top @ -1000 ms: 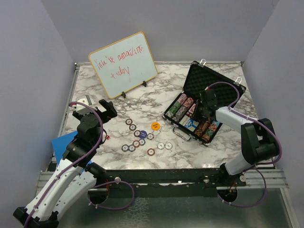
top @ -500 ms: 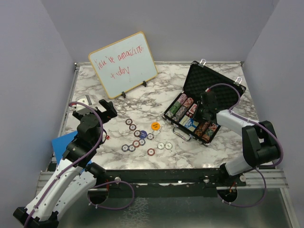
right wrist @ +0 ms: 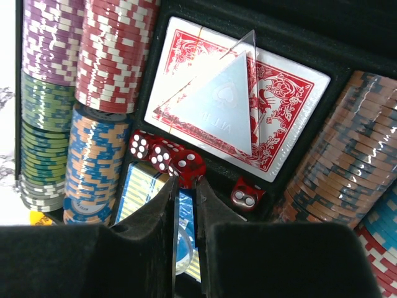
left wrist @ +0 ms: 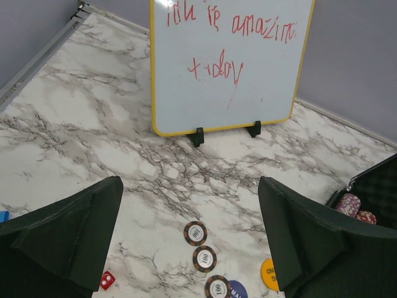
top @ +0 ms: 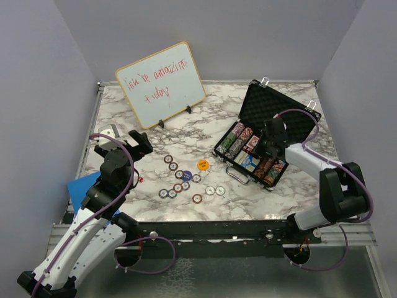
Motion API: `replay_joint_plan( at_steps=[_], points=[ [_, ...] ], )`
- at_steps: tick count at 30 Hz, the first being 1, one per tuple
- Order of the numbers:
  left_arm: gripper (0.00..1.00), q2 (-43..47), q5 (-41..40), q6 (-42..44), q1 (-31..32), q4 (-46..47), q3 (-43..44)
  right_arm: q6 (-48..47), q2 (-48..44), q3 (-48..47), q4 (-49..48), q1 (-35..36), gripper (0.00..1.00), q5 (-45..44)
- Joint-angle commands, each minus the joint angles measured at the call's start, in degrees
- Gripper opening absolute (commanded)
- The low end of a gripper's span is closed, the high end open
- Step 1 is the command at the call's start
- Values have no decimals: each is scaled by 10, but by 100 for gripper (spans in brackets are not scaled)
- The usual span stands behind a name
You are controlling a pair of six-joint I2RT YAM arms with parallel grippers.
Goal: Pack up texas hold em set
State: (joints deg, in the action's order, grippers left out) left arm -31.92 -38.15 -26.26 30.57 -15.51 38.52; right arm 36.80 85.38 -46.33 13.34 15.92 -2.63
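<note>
The wood-framed whiteboard with red writing (left wrist: 229, 62) is cut off at the top. A finger (left wrist: 310, 242) of the left tool (left wrist: 189, 181) half hides the orange-yellow disc (left wrist: 268, 273). The right tool (right wrist: 186, 181) covers the blue-and-yellow pack's (right wrist: 141, 192) lower part; any grip is unclear.

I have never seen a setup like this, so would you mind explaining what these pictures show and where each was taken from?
Two robot arms stand at the near edge of a marble table. One picture looks down from above; the other two come from cameras on each wrist. The left gripper hangs open over the table, holding nothing, facing a whiteboard. Loose poker chips, an orange disc and a red die lie on the marble. The right gripper reaches into the open black case, fingers almost together by the red dice, near a red card deck and chip rows. Whether it pinches a die I cannot tell.
</note>
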Motion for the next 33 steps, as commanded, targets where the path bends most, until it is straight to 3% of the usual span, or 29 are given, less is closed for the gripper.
replay_joint_plan(
  at_steps=[1, 6, 12, 21, 29, 33],
  points=[
    [99, 6, 7, 3, 1, 3, -4, 14, -30, -1, -19, 2, 16, -17],
    [99, 5, 7, 3, 1, 3, -4, 13, -18, -19, 15, 2, 19, -18],
    [99, 5, 8, 3, 1, 3, -3, 12, 4, -29, 44, 2, 31, -28],
    [99, 3, 7, 3, 1, 5, -4, -18, 26, -42, 64, 2, 32, -53],
    [99, 0, 8, 3, 1, 6, -2, -56, 50, -43, 21, 2, 26, 7],
    [99, 1, 7, 3, 1, 7, -2, -53, 32, -48, 24, 2, 26, -11]
  ],
)
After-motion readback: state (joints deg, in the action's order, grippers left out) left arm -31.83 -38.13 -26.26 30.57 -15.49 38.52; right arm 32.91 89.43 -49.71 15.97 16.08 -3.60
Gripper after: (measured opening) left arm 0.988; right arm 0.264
